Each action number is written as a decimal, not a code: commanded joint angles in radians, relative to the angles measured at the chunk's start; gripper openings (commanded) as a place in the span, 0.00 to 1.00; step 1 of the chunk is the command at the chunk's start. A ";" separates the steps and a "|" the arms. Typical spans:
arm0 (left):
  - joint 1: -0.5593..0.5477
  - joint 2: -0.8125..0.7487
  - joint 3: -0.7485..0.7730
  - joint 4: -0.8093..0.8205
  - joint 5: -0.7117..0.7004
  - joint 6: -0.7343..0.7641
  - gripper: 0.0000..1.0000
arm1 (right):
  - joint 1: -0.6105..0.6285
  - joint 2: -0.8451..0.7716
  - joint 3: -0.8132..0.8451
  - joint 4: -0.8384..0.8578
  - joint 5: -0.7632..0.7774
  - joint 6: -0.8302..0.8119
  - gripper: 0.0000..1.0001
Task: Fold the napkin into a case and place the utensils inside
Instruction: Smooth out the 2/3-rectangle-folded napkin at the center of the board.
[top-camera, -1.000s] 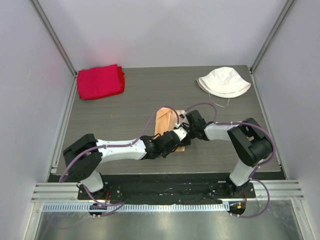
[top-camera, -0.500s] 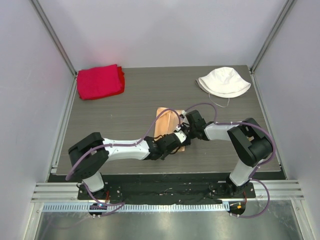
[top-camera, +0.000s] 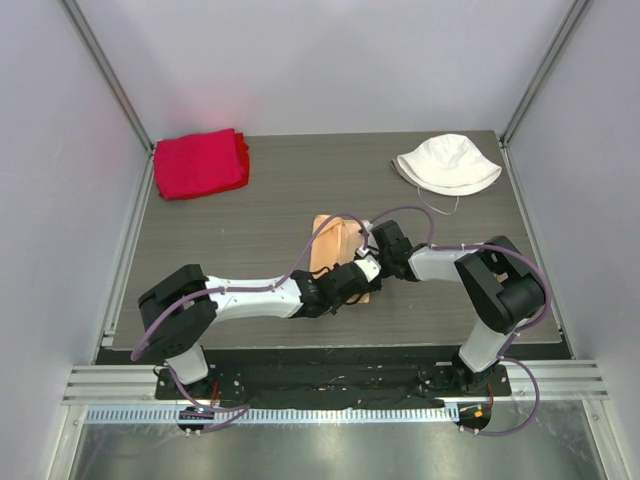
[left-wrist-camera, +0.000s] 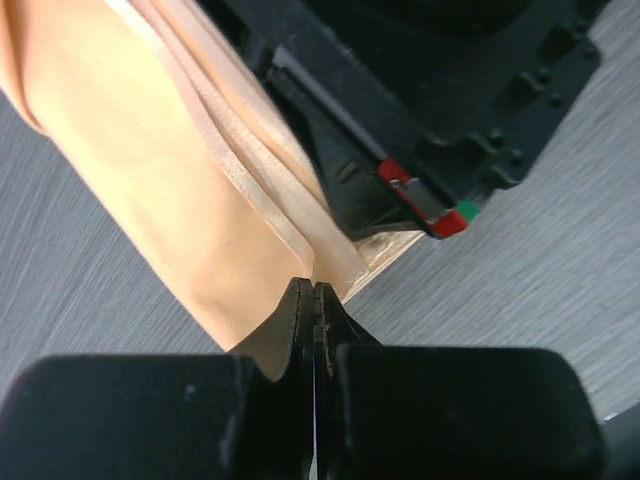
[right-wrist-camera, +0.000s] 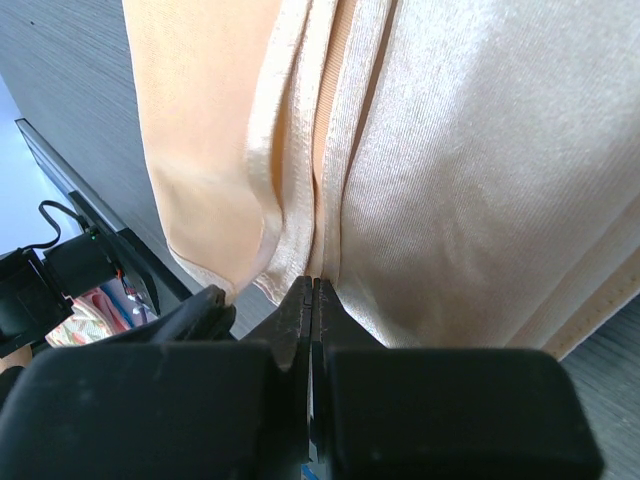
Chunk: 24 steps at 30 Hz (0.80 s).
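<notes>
Napkin (top-camera: 333, 238) lies folded narrow, case unfinished; left gripper (left-wrist-camera: 314, 292) pinches shut on its 6 o'clock edge, right gripper (right-wrist-camera: 312, 286) clamps its 3 o'clock fold; utensils unseen.

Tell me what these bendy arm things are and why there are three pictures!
They are two robot arms, a left arm and a right arm, bolted to the near edge of a table. Each ends in a gripper, which is two fingers that pinch like tongs. The big picture comes from a camera up above. The other two come from little cameras on the wrists, so each one shows its own black fingers up close. On the table lie a folded red cloth, a white hat and, in the middle, a shiny peach napkin folded narrow. The left gripper and the right gripper are both shut. Their tips are on the napkin's folded edges, and they look to be pinching it.
</notes>
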 joint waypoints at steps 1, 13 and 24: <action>-0.006 -0.007 0.038 0.065 0.064 -0.017 0.00 | -0.002 -0.002 -0.011 0.006 0.002 -0.006 0.01; -0.003 0.087 0.027 0.139 0.105 -0.066 0.00 | -0.002 -0.029 -0.010 -0.007 0.010 -0.003 0.01; -0.001 0.054 -0.016 0.133 0.061 -0.096 0.00 | -0.037 -0.118 0.090 -0.175 0.050 -0.061 0.01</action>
